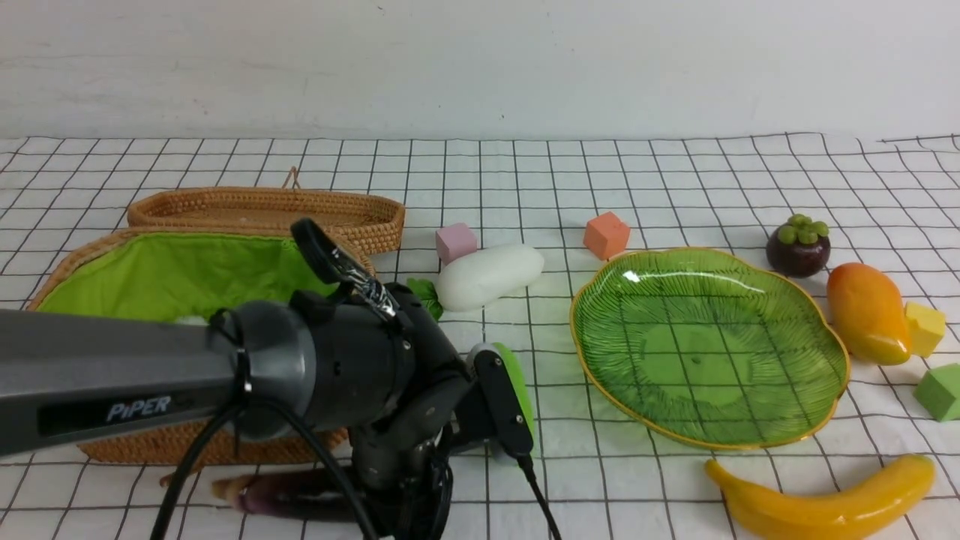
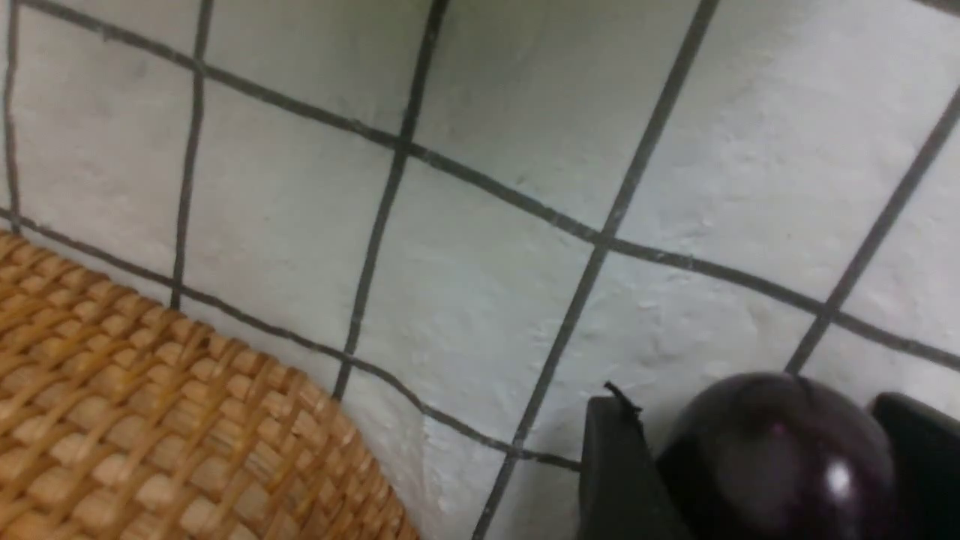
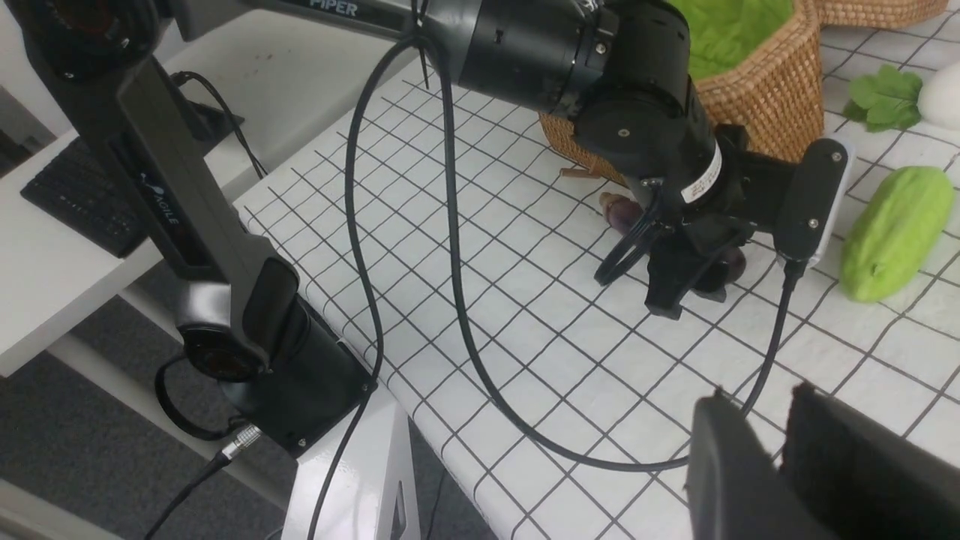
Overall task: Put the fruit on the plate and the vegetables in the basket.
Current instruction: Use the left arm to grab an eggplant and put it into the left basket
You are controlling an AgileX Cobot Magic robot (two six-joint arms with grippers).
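Glossy dark purple, the toy eggplant [image 2: 780, 457] lies on the gridded cloth [image 1: 585, 487] just beside the golden tan wicker basket with bright green lining [image 1: 180, 274], at its 5 o'clock in my front view. I have the left gripper [image 2: 750, 405] down over it, a finger on either side; whether they truly clench it I cannot tell. The right gripper [image 3: 759, 394] stands slightly parted, holding nothing. I judge this as the vegetable step, with the eggplant being secured. Next I need firm contact, then a straight lift high enough to clear the woven wall before letting go over the lining; its smooth skin could slip. Around the green leaf-shaped glass plate [image 1: 697, 360], the bumpy green gourd [image 1: 516, 379] waits at 9 o'clock, the white radish [image 1: 491, 276] at 10, the purple mangosteen [image 1: 798, 251] at 1, the orange-yellow mango [image 1: 866, 311] near 3 and the yellow banana [image 1: 832, 506] at 5.
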